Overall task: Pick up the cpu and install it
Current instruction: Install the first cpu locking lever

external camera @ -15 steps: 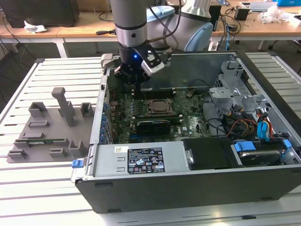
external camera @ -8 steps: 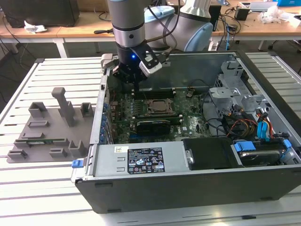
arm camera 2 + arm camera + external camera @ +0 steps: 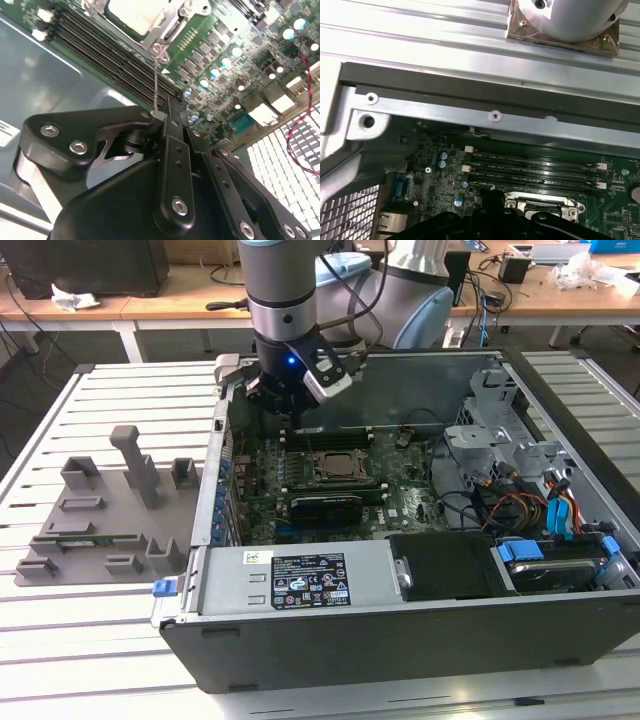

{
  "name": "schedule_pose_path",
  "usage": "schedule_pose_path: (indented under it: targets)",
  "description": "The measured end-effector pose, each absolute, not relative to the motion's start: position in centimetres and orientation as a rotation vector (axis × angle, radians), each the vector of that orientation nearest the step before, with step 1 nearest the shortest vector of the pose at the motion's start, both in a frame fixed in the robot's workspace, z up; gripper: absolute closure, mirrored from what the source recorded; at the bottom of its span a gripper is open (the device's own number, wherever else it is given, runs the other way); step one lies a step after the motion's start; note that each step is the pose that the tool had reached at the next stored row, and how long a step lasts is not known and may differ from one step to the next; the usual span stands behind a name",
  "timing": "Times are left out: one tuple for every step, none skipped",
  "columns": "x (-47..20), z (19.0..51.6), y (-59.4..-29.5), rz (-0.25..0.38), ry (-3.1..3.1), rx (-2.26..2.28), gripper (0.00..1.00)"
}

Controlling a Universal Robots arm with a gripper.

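Note:
The cpu lies flat in the motherboard socket, its pale silvery top showing inside the socket's metal frame. My gripper hangs inside the open computer case, just beyond the socket's far edge in the exterior view. Its black fingers are pressed together and shut. A thin wire socket lever rises from the socket frame, and its end rests against the fingertips. I cannot tell whether the lever is pinched. In the first wrist view the socket's edge sits beside the black fingertip.
Memory slots run between the socket and the case's rear wall. Grey fixture blocks stand on the slatted table at the exterior view's left. A power supply, drive bays and loose cables crowd the case.

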State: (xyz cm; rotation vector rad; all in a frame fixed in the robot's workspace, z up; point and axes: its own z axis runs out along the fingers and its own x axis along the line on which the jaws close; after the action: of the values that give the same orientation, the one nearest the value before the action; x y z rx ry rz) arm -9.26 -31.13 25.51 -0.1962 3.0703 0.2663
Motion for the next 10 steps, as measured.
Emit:
schedule_pose_path:
  targets:
    - [-9.0,25.5,-31.1,0.266,3.070,-0.196,0.89]
    - [-8.6,25.5,-31.1,0.266,3.070,-0.196,0.89]
    - [-8.3,25.5,-31.1,0.266,3.070,-0.196,0.89]
    - [-8.0,25.5,-31.1,0.266,3.070,-0.196,0.89]
    - [-7.0,25.5,-31.1,0.266,3.070,-0.196,0.89]
    - [-6.5,25.5,-31.1,0.266,3.071,-0.196,0.89]
    - [-6.2,25.5,-31.1,0.266,3.071,-0.196,0.89]
    - [-5.8,25.5,-31.2,0.266,3.071,-0.196,0.89]
    - [-5.5,25.5,-31.2,0.266,3.071,-0.196,0.89]
    - [-5.4,25.5,-31.2,0.266,3.071,-0.197,0.89]
